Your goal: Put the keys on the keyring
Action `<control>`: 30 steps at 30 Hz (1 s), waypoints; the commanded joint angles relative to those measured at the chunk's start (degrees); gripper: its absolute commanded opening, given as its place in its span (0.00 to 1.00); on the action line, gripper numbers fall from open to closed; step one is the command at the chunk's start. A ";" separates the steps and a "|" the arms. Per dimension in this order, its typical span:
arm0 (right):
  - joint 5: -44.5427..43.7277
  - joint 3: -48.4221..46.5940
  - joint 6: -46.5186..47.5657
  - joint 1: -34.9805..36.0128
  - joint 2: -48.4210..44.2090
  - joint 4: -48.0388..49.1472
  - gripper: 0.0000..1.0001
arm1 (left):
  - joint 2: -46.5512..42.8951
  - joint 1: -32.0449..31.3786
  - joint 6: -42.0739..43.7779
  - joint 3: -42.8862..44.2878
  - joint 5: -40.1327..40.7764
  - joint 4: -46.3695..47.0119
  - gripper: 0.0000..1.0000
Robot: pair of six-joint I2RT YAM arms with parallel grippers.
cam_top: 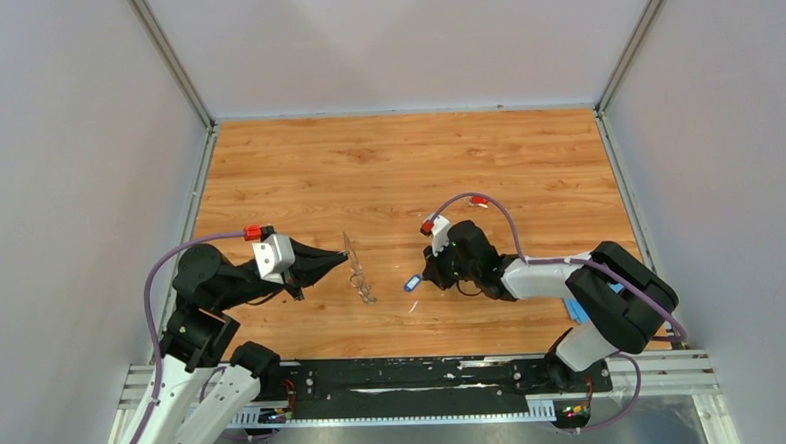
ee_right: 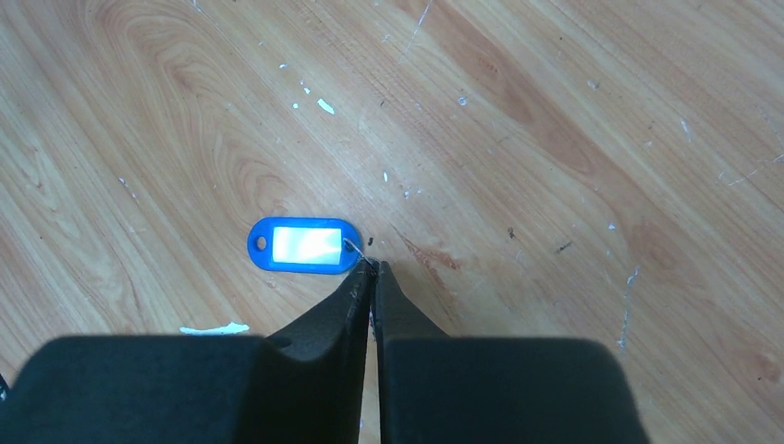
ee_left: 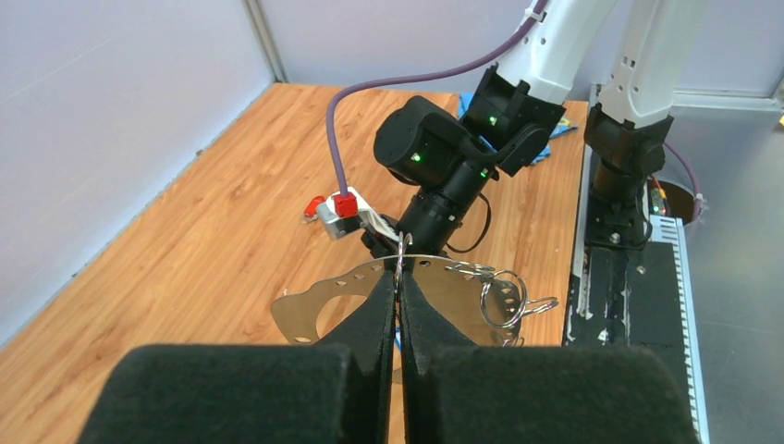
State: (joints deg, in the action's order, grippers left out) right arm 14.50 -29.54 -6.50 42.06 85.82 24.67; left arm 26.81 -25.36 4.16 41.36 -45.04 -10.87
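Left wrist view shows the left gripper (ee_left: 399, 277) clamped tight on the keyring (ee_left: 453, 277). Its two black fingers press together over the thin grey metal, so the middle of the ring is hidden between them and its lower edge is cut off behind the pads. The ring is held on edge and fans out to either side of the fingertips, with small wire rings (ee_left: 504, 298) dangling on the right of the tips in this view. From the top external view the keyring is only a faint glinting strip just ahead of that gripper, its outline hard to trace against the wooden table (cam_top: 366, 163). Right wrist view shows the right gripper (ee_right: 373, 270) with its fingers drawn together. The tips sit at the thin wire loop of the blue key (ee_right: 305, 245), which lies flat on the wood just ahead and a little left of them. Whether the loop is actually nipped cannot be made out, and the key's metal part is too small to read. The red key (cam_top: 480, 200) lies well apart, back past the right gripper's wrist, a mere speck. A blue cloth (cam_top: 578, 310) shows behind that arm, mostly hidden by it. A white sliver (ee_right: 214, 327) lies near the fingers' left side.
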 commanded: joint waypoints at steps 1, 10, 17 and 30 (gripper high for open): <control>0.52 0.47 -0.28 -0.40 0.11 1.28 0.08 | -0.61 -0.30 0.74 1.13 -0.68 -0.56 0.00; 1.85 -0.42 0.71 -0.33 -0.22 0.01 0.24 | -0.93 -0.30 1.81 1.17 -0.72 -1.43 0.00; 2.61 -1.77 1.63 -0.37 0.86 0.14 0.20 | -0.71 -0.30 1.23 1.17 -0.52 -0.94 0.00; 3.96 -2.28 3.12 -0.33 0.22 -0.67 0.02 | -0.45 -0.30 1.06 1.26 -0.24 -1.48 0.00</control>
State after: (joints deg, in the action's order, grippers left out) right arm 17.17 -30.55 -4.91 42.06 86.24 24.64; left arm 26.57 -25.36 5.54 41.36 -44.99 -13.06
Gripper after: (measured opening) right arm 0.052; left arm 0.004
